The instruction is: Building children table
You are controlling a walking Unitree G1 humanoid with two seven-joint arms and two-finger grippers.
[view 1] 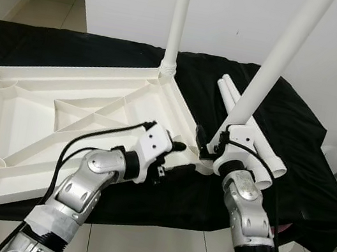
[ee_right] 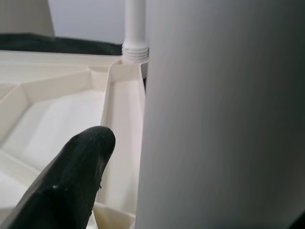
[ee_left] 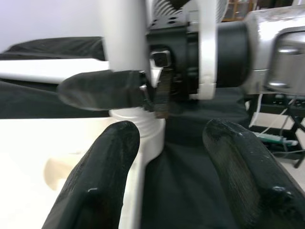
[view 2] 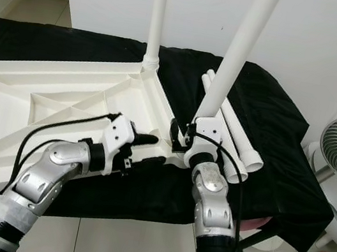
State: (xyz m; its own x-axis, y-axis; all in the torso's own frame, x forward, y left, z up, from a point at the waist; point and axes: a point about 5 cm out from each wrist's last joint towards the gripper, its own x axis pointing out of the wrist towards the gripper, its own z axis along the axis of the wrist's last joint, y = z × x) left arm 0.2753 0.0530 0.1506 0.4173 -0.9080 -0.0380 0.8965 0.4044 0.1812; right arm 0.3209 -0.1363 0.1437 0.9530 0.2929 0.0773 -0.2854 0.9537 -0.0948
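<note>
Your right gripper (view 1: 207,147) is open around a leg (view 1: 276,60) at centre frame, which stands tilted in the near corner socket of the upturned tabletop (view 1: 29,109). Your left gripper (view 1: 179,160) sits spread just beside that corner. Another leg (view 1: 179,18) stands upper centre; two spares (view 1: 262,148) lie on the black cloth (view 1: 302,142).
</note>
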